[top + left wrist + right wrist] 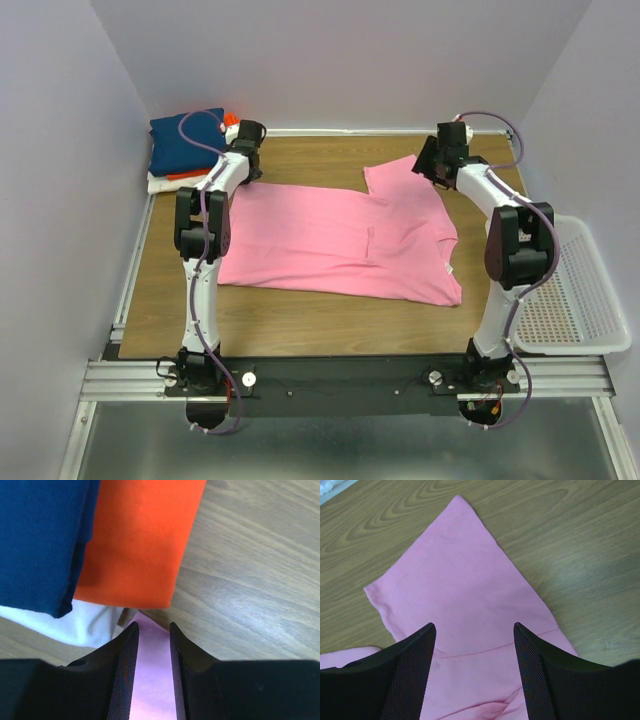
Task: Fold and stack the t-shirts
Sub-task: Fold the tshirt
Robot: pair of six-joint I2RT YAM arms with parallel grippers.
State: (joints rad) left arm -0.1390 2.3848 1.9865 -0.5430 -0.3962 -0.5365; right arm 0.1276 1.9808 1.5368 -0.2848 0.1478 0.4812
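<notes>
Looking down from the overhead camera, I see the pink t-shirt (340,240) spread flat across the middle of the wooden table (300,315), with one sleeve (465,580) angled toward the far edge. The folded stack sits in the far left corner: navy blue t-shirt (40,540) on top, orange t-shirt (140,540) under it, white t-shirt (75,622) lowest. My left gripper (152,625) is over the pink shirt's far left corner, just beside the stack. Its fingers stand a narrow way apart with pink cloth showing in the gap, and I cannot tell whether they touch it. My right gripper (475,625) is over the sleeve, fingers spread wide. The white mesh basket (590,300) lies at the table's right edge, beside the right arm.
</notes>
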